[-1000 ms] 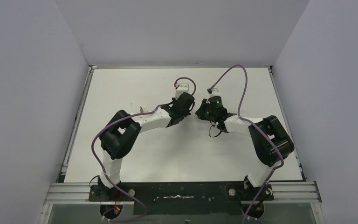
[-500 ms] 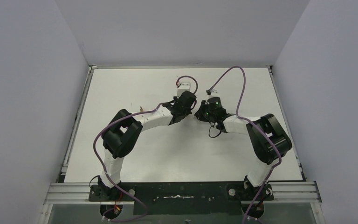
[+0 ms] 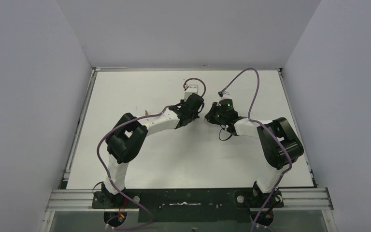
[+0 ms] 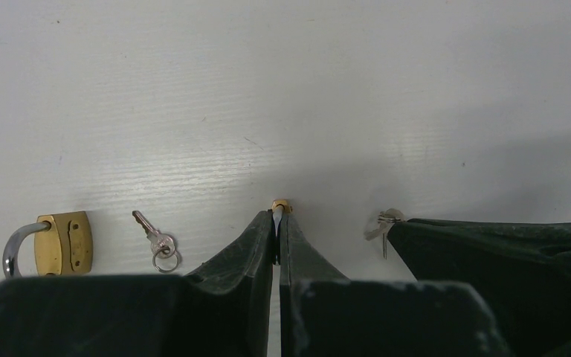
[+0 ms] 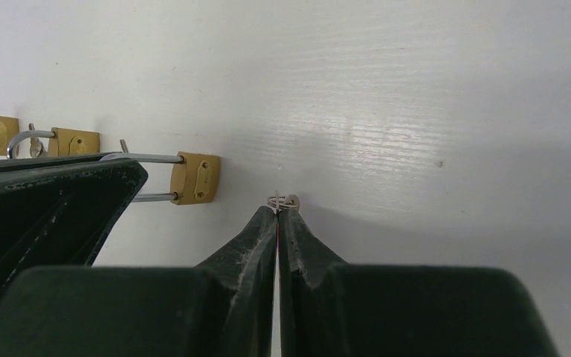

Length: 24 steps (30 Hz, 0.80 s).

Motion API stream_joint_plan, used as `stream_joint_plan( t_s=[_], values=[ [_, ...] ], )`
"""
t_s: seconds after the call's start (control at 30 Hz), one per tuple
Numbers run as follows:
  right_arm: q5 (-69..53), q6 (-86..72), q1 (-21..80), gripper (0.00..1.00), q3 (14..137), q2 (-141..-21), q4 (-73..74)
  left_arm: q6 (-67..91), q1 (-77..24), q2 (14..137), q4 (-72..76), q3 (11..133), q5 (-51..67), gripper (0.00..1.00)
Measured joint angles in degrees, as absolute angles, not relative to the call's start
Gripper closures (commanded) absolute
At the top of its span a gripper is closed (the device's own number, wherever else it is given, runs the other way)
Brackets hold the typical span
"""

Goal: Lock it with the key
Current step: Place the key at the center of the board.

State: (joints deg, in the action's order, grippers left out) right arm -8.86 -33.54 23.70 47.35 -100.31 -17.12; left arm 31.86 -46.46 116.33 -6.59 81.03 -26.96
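The padlock (image 5: 195,178) is pinched in the left gripper (image 4: 277,217), body presented outward, apparently so that the key (image 5: 282,201), pinched in the right gripper (image 5: 277,216) just beside it, can be lined up.

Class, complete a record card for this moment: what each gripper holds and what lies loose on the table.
Left gripper: shut on long-shackled brass padlock
Right gripper: shut on small silver key
Key and padlock: apart, key not inserted
Loose on white table: short brass padlock; silver key on ring
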Motion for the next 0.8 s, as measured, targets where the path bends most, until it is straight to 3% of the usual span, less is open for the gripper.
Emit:
stream_joint_plan(
  t_s=[0.47, 0.8],
  values=[
    [-9.93, -33.54, 22.79, 0.83, 47.90, -100.33, -17.50, 31.64, -46.46, 116.90, -7.99, 82.35, -26.68, 0.93],
    [-10.57, -33.56, 22.15, 0.80, 47.90, -101.16, -17.65, 31.03, -46.46, 118.21, -10.59, 82.72, -26.06, 0.76]
  ],
)
